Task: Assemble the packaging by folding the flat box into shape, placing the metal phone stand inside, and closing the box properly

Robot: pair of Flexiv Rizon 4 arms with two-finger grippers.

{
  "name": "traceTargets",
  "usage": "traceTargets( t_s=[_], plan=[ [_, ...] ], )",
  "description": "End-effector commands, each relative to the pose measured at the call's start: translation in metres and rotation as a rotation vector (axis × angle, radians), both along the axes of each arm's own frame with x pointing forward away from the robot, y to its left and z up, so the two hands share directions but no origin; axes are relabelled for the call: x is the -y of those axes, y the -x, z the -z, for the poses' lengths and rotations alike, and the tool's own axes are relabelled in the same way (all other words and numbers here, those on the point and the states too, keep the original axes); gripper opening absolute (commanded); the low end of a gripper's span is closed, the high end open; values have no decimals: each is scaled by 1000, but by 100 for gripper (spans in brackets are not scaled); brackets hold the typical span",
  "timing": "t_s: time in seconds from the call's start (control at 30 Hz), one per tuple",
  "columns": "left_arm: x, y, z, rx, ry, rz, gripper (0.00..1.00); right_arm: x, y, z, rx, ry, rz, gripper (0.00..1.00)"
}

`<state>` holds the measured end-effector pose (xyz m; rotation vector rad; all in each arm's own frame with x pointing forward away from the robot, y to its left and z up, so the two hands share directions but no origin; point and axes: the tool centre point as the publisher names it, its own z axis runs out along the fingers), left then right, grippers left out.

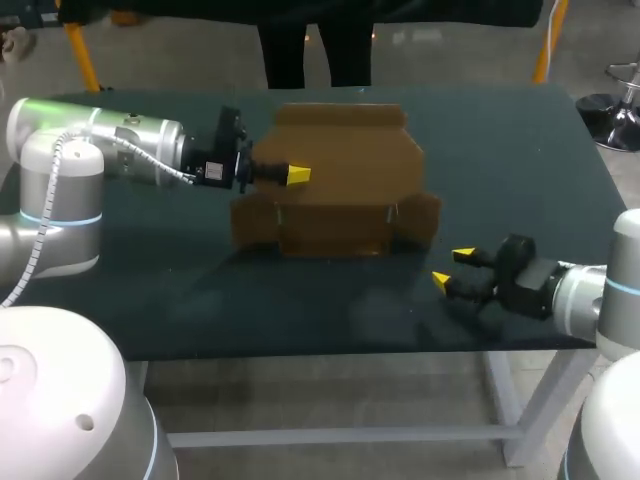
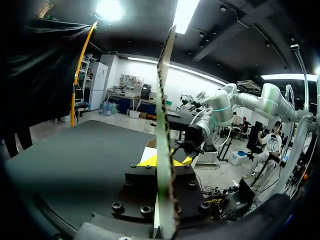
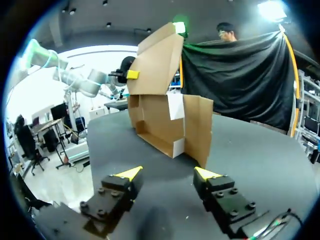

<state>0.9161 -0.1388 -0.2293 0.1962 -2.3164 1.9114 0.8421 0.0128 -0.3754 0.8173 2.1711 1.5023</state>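
**On the table's near right: right gripper opening, box half shaped**

Near edge, right side: the right gripper (image 1: pixel 452 267) moves low over the table (image 1: pixel 300 310), fingers spread, nothing between them.

Just beyond it, mid-table: the box (image 1: pixel 340 205). It's brown cardboard, with the base tray partly formed and the walls up. The end flaps (image 1: pixel 420 215) are splayed out, not tucked.

Further back: the lid panel (image 3: pixel 157 62) stands raised and tilted over the tray. The left gripper (image 1: pixel 296 175) pinches it from both sides. Its wrist view shows the cardboard edge-on between the yellow tips.

The phone stand is not visible in any view.

Step, my read: shaping the box. Stand not in, lid not closed.

Next, my read: the left holds the panel as an anchor, and the right goes to the loose flap nearest it and presses it against the wall. That calls for a low, sideways approach. The flap is thin and will flex. Too hard a push could slide the whole box, since only the lid is held.
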Motion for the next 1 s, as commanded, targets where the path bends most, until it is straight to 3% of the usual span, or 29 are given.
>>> traceTargets(
  t_s=[0.03,0.17,0.57,0.9,1.0],
  plan=[
    [-1,0,3,0,0,1,0,8,-9,-4,-12,2,-47,73],
    [-1,0,3,0,0,1,0,11,-20,-5,0,24,-52,70],
    [-1,0,3,0,0,1,0,8,-62,-2,17,88,-86,73],
    [-1,0,3,0,0,1,0,-3,-92,6,9,73,-110,68],
    [-1,0,3,0,0,1,0,-8,-99,7,9,69,-122,56]
  ],
)
